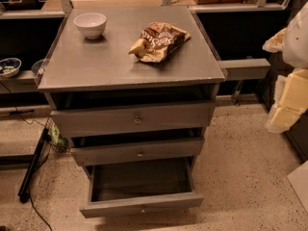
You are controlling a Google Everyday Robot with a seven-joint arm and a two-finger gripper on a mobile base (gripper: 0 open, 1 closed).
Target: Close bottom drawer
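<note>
The bottom drawer (142, 205) is the lowest of three grey drawers in a grey cabinet (130, 69). It is pulled far out, its inside shows empty, and a small brass knob sits on its narrow front. The middle drawer (137, 152) and the top drawer (132, 119) stand slightly out, each with a like knob. My arm shows as cream and white parts at the right edge, with the gripper (281, 117) to the right of the cabinet, above the floor and apart from every drawer.
A white bowl (90, 24) and a crumpled snack bag (159, 41) lie on the cabinet top. A patterned bowl (8, 66) sits on a low shelf at left. Black cables (31, 172) run on the speckled floor at left.
</note>
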